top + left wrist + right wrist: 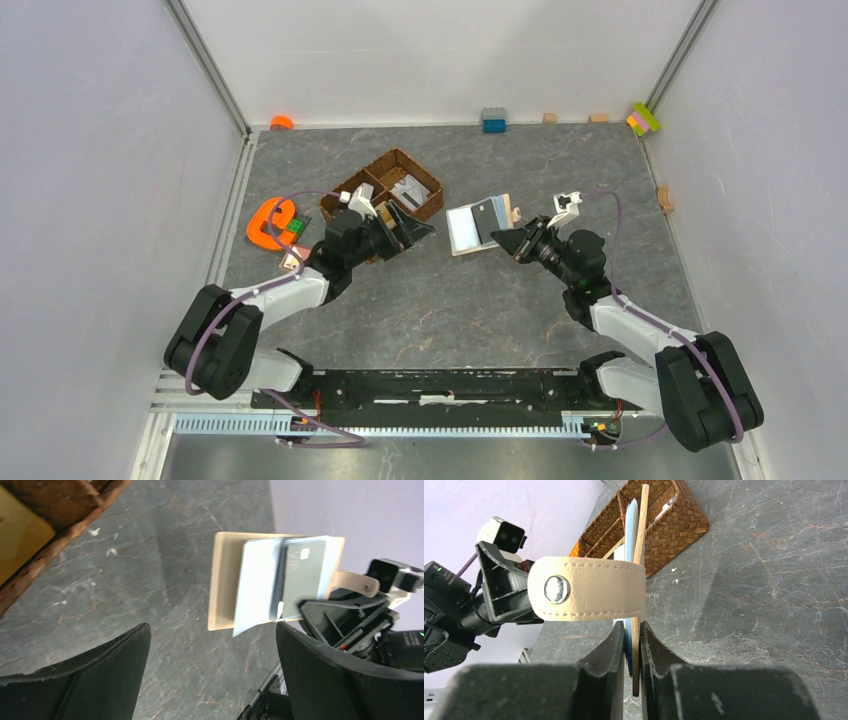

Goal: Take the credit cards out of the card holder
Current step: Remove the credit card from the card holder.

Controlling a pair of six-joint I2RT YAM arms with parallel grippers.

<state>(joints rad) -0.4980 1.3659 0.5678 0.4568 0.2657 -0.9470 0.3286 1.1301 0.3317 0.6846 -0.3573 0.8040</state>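
The top camera looked steeply down on the card holder [478,225] from afar; both wrist cameras faced it closely from opposite sides.

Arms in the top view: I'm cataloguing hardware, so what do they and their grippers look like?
The left arm and right arm have black joints, white link shells and a purple cable each. The left gripper and right gripper have black wedge-shaped fingers.

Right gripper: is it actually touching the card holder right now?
Touching. The right wrist view shows the right gripper with its jaws pressed against both faces of the card holder, clamping its edge with no gap on either side.
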